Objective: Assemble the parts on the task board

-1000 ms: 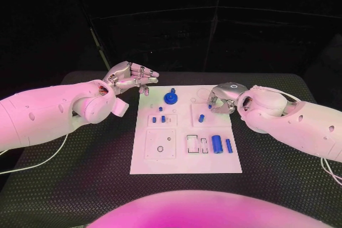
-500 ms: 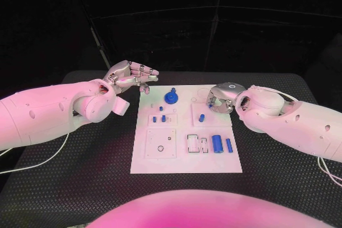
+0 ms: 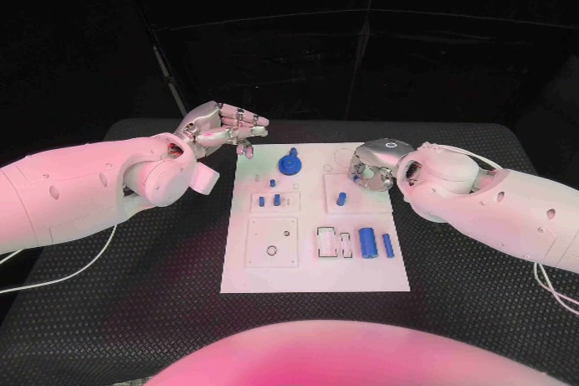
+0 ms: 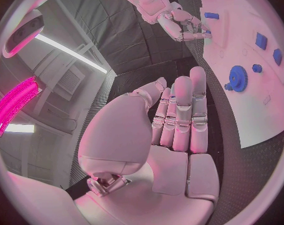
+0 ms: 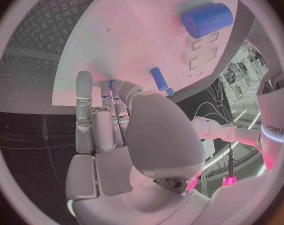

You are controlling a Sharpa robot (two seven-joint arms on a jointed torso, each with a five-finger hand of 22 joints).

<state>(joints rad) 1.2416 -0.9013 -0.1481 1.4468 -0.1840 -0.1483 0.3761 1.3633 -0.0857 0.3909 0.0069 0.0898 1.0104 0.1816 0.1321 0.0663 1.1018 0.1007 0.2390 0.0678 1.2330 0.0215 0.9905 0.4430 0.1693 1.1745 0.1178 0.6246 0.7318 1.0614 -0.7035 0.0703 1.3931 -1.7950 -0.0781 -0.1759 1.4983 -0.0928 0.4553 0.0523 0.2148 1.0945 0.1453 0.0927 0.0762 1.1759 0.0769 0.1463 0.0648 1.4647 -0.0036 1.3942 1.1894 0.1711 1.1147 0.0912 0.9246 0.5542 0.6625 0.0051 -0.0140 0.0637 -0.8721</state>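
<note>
The white task board (image 3: 311,273) lies mid-table. A blue gear (image 3: 289,163) stands near its far edge, and small blue pegs (image 3: 276,200) sit just in front of the gear. A thick blue cylinder (image 3: 366,243) and a thin one (image 3: 387,244) lie at the near right. My right hand (image 3: 371,170) hovers over the board's far right and pinches a small blue piece (image 5: 111,84) between thumb and fingers. A blue peg (image 5: 159,79) lies on the board just beyond those fingertips. My left hand (image 3: 221,130) hangs off the far-left corner, fingers curled in, holding nothing.
The board has square recessed plates (image 3: 273,242) at the near left and a rectangular slot (image 3: 325,242) beside the cylinders. Black ribbed table (image 3: 133,302) surrounds the board on all sides. A white cable (image 3: 73,273) trails under my left arm.
My right hand has stayed almost still with the small blue piece. The left hand has hardly moved.
</note>
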